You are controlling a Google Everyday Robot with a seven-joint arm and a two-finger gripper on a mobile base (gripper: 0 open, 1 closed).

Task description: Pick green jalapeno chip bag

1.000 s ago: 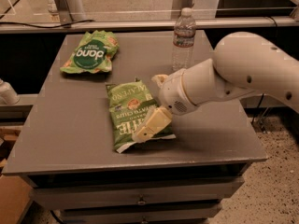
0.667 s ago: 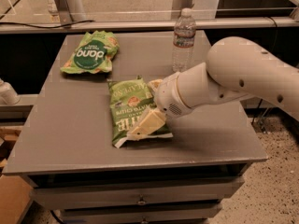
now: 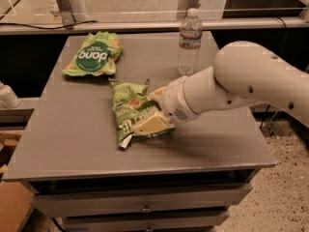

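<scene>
The green jalapeno chip bag (image 3: 126, 111) lies bunched up on the grey table (image 3: 72, 129), near the middle, with its white end seam toward the front edge. My gripper (image 3: 153, 109) is down over the bag's right half, at table height. Its two cream fingers are apart: one (image 3: 150, 124) lies across the bag's lower right, the other (image 3: 157, 93) is at the bag's upper right edge. The bag rests on the table between them. The white arm (image 3: 251, 76) reaches in from the right and hides part of the bag's right side.
A smaller green bag with a dark round "dang" logo (image 3: 92, 55) lies at the table's back left. A clear water bottle (image 3: 189, 41) stands upright at the back, just behind my arm. A rail (image 3: 145, 25) and glass panel run behind the table.
My arm and gripper have shifted a little to the left, further over the bag. The bag has bunched up; the dang bag and the bottle have not moved.
</scene>
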